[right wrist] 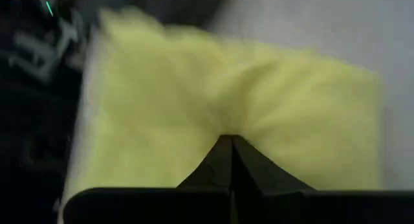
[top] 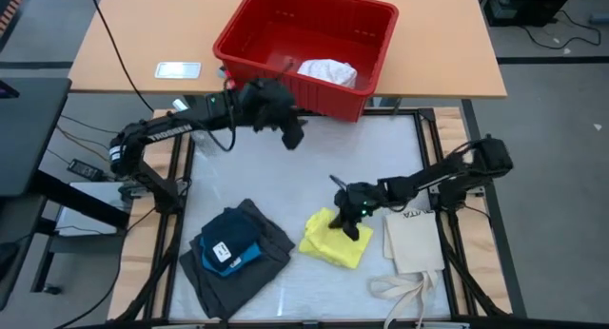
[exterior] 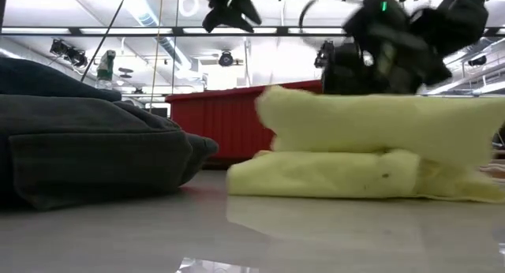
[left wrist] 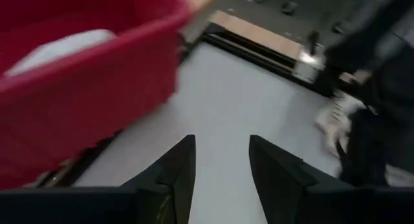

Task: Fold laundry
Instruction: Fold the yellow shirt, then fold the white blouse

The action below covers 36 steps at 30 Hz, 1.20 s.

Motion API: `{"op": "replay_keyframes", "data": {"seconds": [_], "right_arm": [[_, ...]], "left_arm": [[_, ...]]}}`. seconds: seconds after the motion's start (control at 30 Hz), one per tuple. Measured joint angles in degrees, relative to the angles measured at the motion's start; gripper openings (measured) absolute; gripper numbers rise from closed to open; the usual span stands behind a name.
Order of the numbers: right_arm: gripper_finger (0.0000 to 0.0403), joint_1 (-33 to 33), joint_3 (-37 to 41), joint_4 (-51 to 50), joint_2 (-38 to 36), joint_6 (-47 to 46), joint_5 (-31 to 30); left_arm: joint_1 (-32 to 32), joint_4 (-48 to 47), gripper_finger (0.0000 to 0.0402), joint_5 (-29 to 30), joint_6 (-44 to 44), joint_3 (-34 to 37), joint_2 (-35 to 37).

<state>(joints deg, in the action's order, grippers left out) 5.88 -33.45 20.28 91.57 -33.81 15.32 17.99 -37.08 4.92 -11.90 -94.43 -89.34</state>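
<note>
We see the soft yellow cloth (top: 333, 238) folded on the table, just beside the flat cream tote bag (top: 415, 241), with our right gripper (top: 353, 218) pressed on it, fingers together. Dark grey shorts (top: 249, 241) lie stacked beyond. The left gripper (top: 288, 131), fingers apart and empty, hovers by the red plastic bin (top: 373, 36), whose white cloth (top: 328, 72) looks unfolded.

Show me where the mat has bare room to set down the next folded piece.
Widest bare patch: mat between red bin and yellow cloth. Near edge is crowded: grey shorts with blue piece, yellow cloth pinched by right gripper, tote bag.
</note>
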Motion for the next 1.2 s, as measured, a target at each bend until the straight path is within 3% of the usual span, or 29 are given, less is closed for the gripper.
{"op": "replay_keyframes", "data": {"seconds": [0.13, 0.27, 0.43, 0.57, 0.7, 0.8, 0.97, 1.2], "right_arm": [[0.0010, 0.03, 2.48, -1.29, 2.86, -1.05, 7.50], [0.0010, 0.54, 5.50, -4.71, -3.12, -3.88, 9.88], [0.0010, 0.43, 5.72, -14.11, -16.63, -3.46, 5.04], [0.0010, -2.64, 5.72, -18.55, -26.29, -2.13, 0.12], [0.0010, -9.91, 5.37, -18.01, -33.88, -1.99, -5.86], [0.0010, -16.94, 2.10, -17.45, -36.58, 0.38, -6.54], [0.0010, -27.15, -7.97, -18.95, -33.55, 7.50, -4.99], [0.0010, -36.95, -29.05, -24.58, -20.03, 18.53, -8.08]], "left_arm": [[4.94, -0.50, 0.0144, 3.78, 0.45, 0.00, -0.33], [9.99, -0.28, 0.0144, 8.04, 1.60, 0.00, -0.27], [16.82, 3.04, 0.0144, 7.61, 6.41, 0.00, -0.27], [23.84, 7.69, 0.0144, 2.42, 8.11, 0.00, -1.05], [31.25, 10.74, 0.0144, -3.87, 8.52, 0.00, -4.29], [34.82, 12.44, 0.0144, -5.43, 12.24, 0.02, -7.35], [38.61, 11.57, 0.0144, -5.85, 15.61, -1.81, -11.90], [41.45, 10.90, 0.0144, -6.54, 14.09, -4.11, -17.87]]}}
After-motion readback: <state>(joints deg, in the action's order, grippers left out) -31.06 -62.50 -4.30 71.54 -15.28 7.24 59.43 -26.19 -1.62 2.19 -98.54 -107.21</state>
